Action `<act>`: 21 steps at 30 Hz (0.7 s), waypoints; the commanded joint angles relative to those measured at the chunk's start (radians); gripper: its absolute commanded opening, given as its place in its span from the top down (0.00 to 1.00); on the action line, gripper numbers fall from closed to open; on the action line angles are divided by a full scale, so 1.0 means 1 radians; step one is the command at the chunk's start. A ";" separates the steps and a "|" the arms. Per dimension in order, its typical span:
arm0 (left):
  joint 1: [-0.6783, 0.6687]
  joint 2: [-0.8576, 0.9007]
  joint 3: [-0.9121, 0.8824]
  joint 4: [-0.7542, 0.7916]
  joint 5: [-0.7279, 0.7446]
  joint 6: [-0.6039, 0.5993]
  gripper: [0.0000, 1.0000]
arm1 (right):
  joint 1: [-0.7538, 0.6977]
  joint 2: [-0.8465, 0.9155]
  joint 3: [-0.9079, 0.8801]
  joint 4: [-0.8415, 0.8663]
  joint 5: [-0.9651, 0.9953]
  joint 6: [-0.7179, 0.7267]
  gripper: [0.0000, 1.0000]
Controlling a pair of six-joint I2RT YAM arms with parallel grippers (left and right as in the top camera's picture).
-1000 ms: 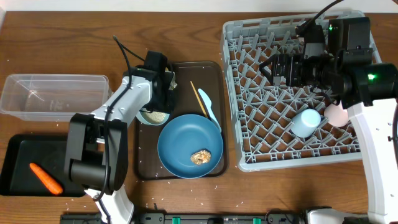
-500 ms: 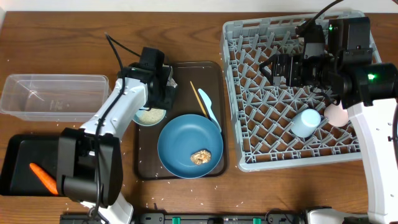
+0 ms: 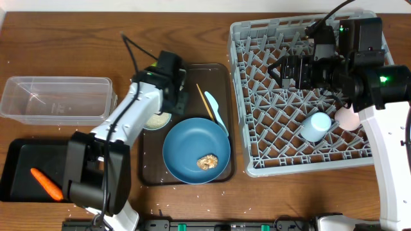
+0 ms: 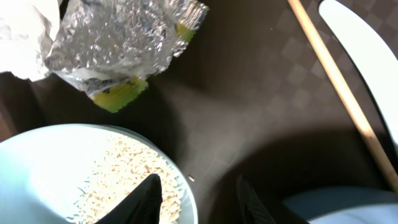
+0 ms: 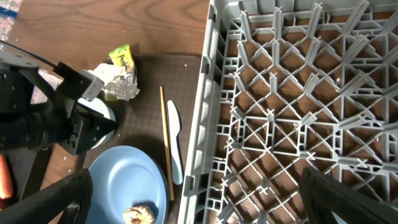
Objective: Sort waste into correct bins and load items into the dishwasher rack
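My left gripper (image 4: 200,199) is open low over the brown serving tray (image 3: 153,167). One finger hangs over the white rice (image 4: 124,180) inside the bowl (image 4: 56,168) and the other stands outside its rim. A silvery, yellow-green wrapper (image 4: 118,37) and crumpled white paper (image 4: 22,34) lie just beyond the bowl. The chopstick (image 3: 204,101) and knife (image 3: 215,108) lie on the tray's right side. A brown food lump (image 3: 207,162) sits on the blue plate (image 3: 186,144). My right gripper (image 3: 286,69) hovers wide open and empty over the dishwasher rack (image 3: 257,160). That rack holds a light blue cup (image 3: 316,126) and a pink cup (image 3: 349,118).
At the far left stands the clear tub (image 3: 58,99). In front of it the black tray (image 3: 16,160) holds the carrot (image 3: 46,183). Loose rice grains dot the wooden table around the trays. The rack's left wall stands close beside the serving tray.
My left wrist swung a little left and then back right over the bowl, ending slightly further right. The bowl stayed in place. The right arm did not move.
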 commanded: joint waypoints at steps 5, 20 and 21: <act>-0.057 0.015 -0.005 0.008 -0.240 -0.109 0.59 | 0.010 0.001 0.002 -0.011 -0.001 0.011 0.01; -0.109 -0.182 0.015 -0.093 -0.159 -0.108 0.59 | 0.010 0.001 0.002 -0.026 0.003 0.007 0.01; -0.109 -0.181 0.014 -0.111 -0.158 -0.108 0.59 | 0.010 0.001 0.002 -0.027 0.003 0.007 0.01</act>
